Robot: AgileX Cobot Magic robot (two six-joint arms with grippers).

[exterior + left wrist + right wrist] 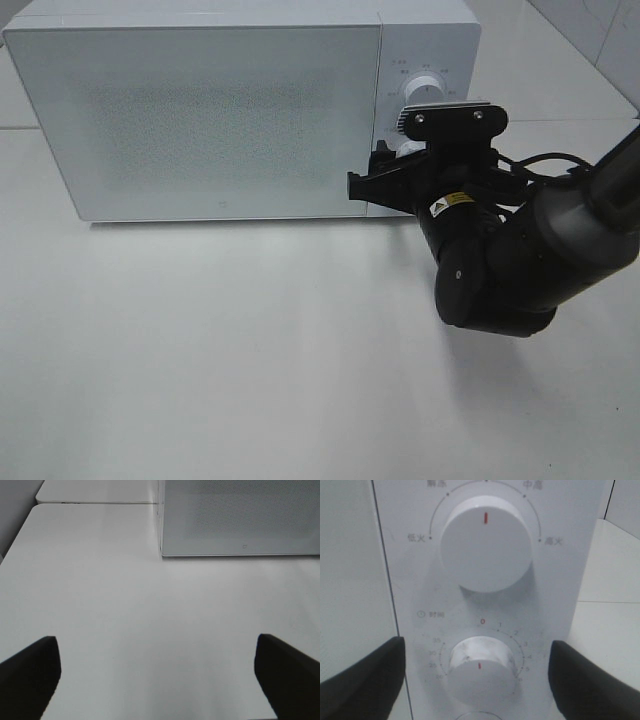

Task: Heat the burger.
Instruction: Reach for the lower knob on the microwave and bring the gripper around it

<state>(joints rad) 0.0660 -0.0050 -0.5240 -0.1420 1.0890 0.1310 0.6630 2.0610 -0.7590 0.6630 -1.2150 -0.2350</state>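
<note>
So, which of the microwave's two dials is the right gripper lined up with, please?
The lower timer dial, ringed by numbers: the open fingers flank it in the wrist view. The larger power dial sits above, outside them.
</note>
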